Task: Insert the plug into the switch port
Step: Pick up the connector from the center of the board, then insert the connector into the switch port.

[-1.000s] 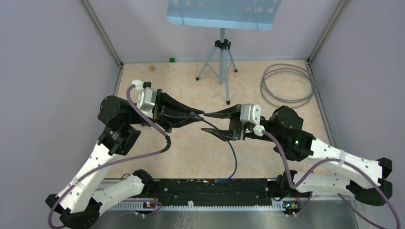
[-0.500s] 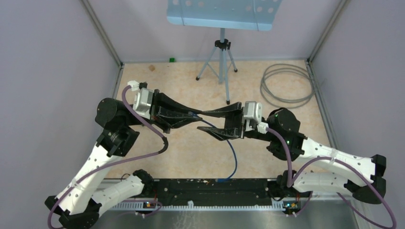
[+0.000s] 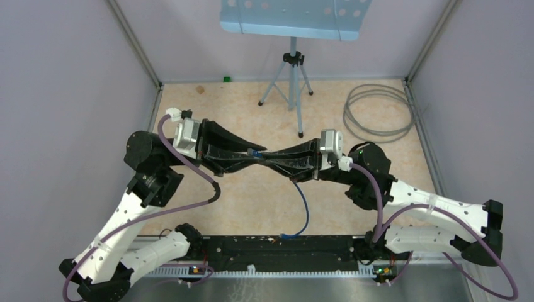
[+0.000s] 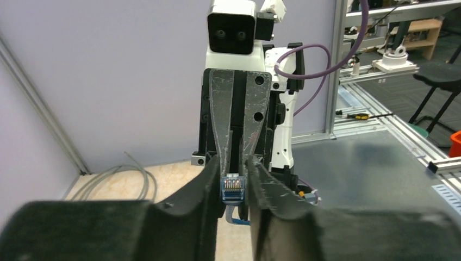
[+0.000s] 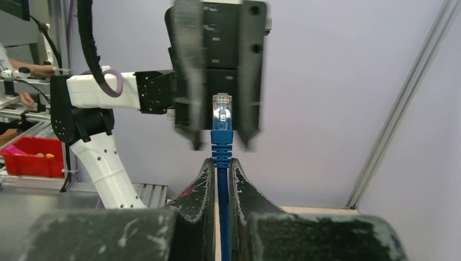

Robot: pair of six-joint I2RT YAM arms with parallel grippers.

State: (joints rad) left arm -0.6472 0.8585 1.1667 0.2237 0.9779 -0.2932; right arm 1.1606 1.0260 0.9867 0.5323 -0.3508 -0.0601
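A blue network cable (image 3: 305,207) ends in a clear plug (image 4: 233,188). My left gripper (image 3: 263,153) is opening around that plug above the table, its gold contacts facing the left wrist camera. Tip to tip with it, my right gripper (image 3: 272,155) is shut on the cable just behind the plug's blue boot (image 5: 221,147). In the right wrist view the plug (image 5: 221,111) sticks out past my right gripper (image 5: 221,161), in front of the left gripper's body. The cable hangs down to the near table edge, where its other end (image 3: 286,237) lies. I cannot make out a switch port in any view.
A tripod (image 3: 291,85) carrying a blue perforated plate (image 3: 293,16) stands at the back centre. A grey coiled cable (image 3: 378,113) lies at the back right. Purple walls enclose the table on three sides. A black bar (image 3: 252,248) runs between the arm bases.
My right gripper has shut on the cable behind the plug. The left gripper has begun to let go of the plug.
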